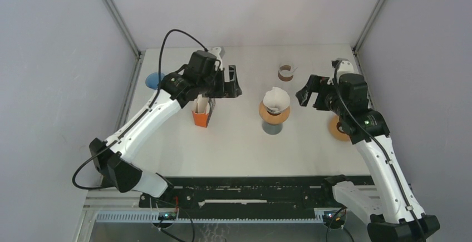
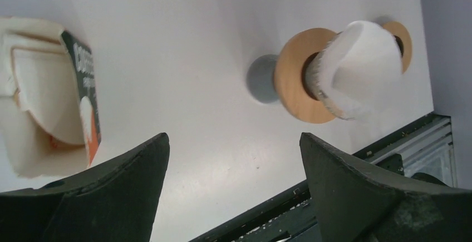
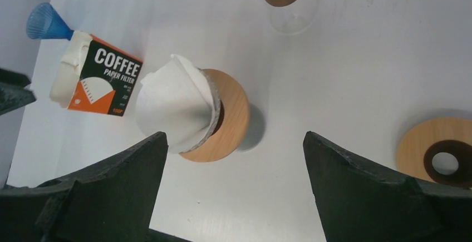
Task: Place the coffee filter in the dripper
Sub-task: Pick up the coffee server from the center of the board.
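The dripper [image 1: 274,117], with a round wooden collar on a grey base, stands mid-table. A white paper coffee filter [image 1: 276,100] sits in its top, standing up above the rim. It also shows in the left wrist view [image 2: 364,64] and in the right wrist view [image 3: 170,105]. My left gripper [image 1: 232,83] is open and empty, hovering left of the dripper, above the filter box [image 1: 202,115]. My right gripper [image 1: 308,93] is open and empty, hovering just right of the dripper. In both wrist views the fingers [image 2: 111,186] [image 3: 111,186] are wide apart with nothing held between them.
The orange and black coffee filter box [image 3: 100,80] stands open-topped left of the dripper. A blue funnel [image 1: 155,80] lies at the far left. A glass vessel with a brown band [image 1: 286,73] stands behind the dripper. A wooden ring [image 1: 338,128] lies under the right arm.
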`<state>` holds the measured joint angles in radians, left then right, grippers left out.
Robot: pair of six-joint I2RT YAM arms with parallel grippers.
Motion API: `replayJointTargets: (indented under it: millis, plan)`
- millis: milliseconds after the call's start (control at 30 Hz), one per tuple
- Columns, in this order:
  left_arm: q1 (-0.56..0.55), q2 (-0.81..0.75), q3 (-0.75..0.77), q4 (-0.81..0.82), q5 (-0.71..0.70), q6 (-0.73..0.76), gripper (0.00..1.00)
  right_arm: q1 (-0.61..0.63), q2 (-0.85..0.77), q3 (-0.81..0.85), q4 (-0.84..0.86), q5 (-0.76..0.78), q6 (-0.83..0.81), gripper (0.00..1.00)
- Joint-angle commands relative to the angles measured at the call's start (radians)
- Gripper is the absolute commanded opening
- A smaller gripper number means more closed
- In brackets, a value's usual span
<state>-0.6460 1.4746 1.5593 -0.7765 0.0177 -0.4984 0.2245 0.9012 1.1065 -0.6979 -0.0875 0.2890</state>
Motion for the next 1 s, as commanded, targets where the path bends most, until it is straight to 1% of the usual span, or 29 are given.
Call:
replayJointTargets:
  millis: [0, 200, 400, 633, 967]
  plan:
    - [0.046, -0.116, -0.095, 0.066, -0.019, -0.014, 0.93, -0.041, 0.041, 0.002, 0.095, -0.006, -0.013, 1.00]
    - [0.092, -0.209, -0.229, 0.104, -0.049, -0.004, 0.97, -0.097, 0.210, 0.030, 0.167, -0.024, 0.029, 0.92]
    - [0.111, -0.266, -0.310, 0.122, -0.061, 0.013, 1.00, -0.116, 0.400, 0.080, 0.245, 0.033, 0.084, 0.86]
    - [0.117, -0.292, -0.342, 0.131, -0.073, 0.039, 1.00, -0.123, 0.596, 0.201, 0.314, 0.040, 0.149, 0.80]
    - [0.118, -0.290, -0.374, 0.138, -0.058, 0.036, 1.00, -0.122, 0.847, 0.372, 0.333, 0.060, 0.203, 0.73]
